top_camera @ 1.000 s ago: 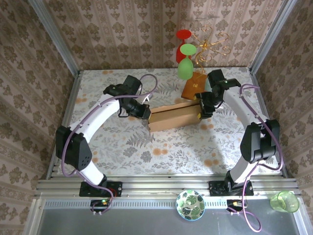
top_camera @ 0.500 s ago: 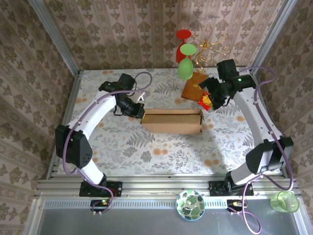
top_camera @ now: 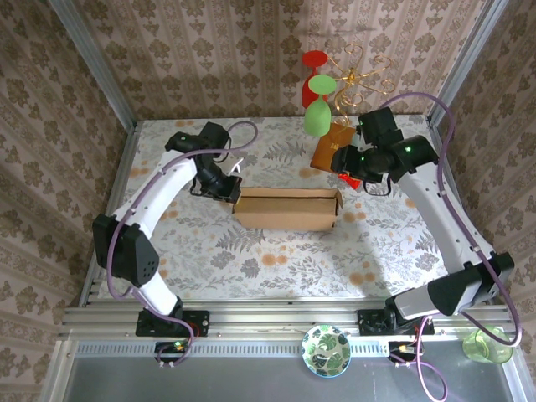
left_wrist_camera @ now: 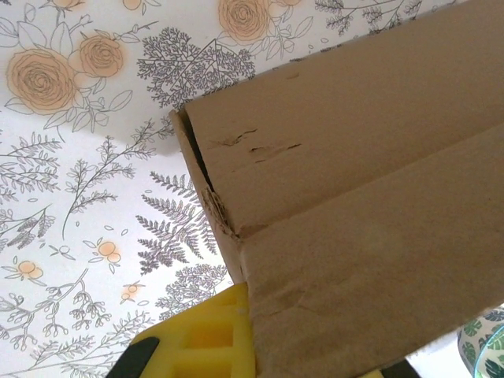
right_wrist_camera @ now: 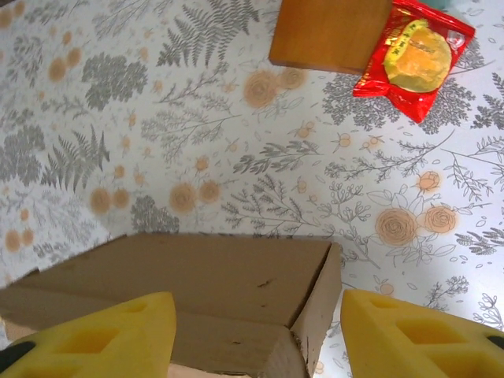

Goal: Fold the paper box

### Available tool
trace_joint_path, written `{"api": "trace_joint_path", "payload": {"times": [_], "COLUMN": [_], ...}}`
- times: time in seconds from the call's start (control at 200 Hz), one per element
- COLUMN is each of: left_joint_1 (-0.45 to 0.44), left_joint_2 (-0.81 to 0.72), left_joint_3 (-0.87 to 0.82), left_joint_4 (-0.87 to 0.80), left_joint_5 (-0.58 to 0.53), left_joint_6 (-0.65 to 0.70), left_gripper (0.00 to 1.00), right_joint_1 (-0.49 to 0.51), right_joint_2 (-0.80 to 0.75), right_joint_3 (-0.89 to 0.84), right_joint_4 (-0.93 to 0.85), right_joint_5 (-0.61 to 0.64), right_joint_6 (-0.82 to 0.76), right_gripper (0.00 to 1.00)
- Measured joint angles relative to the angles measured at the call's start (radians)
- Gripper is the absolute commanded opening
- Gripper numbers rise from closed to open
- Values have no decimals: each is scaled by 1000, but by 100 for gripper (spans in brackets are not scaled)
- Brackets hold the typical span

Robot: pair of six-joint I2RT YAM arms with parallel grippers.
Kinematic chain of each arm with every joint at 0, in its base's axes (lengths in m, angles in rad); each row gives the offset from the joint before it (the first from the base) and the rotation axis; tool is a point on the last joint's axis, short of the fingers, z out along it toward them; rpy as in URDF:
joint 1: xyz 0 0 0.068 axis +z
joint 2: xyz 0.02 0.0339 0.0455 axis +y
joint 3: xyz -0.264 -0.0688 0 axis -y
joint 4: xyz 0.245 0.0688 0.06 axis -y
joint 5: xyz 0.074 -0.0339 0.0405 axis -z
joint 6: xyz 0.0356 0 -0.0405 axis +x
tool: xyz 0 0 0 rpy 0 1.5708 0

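Paper box (top_camera: 287,209) sat mid-frame in the top view. Left gripper (top_camera: 229,190) was clenched on its left end wall. Right gripper (top_camera: 352,170) hung above the right end, jaws spread, holding nothing. Risk: a one-ended pinch could twist the box or tear its crumpled corner (left_wrist_camera: 220,216). Long axis ran left-right across the frame, one end toward each arm. Red snack pouch (right_wrist_camera: 413,55) lay beyond, upper right.

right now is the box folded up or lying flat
Folded up: the box shows raised walls meeting at corners, not a flat sheet.
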Motion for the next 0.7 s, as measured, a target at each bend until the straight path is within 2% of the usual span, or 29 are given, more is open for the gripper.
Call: {"api": "trace_joint_path", "payload": {"times": [0.18, 0.365, 0.7], "left_joint_1": [-19, -19, -10], "left_joint_2": [43, 75, 160], "left_joint_3": [24, 69, 181], "left_joint_4": [-36, -83, -175], "left_joint_5": [-24, -37, -52], "left_joint_6": [-25, -51, -69], "left_gripper": [7, 7, 8], "right_joint_1": [3, 3, 3], "right_joint_2": [-69, -74, 12], "right_joint_3": [-58, -69, -73], "right_joint_4": [-3, -5, -5], "right_joint_5": [0, -8, -46], "right_joint_6": [-19, -45, -206], "right_gripper": [57, 56, 50]}}
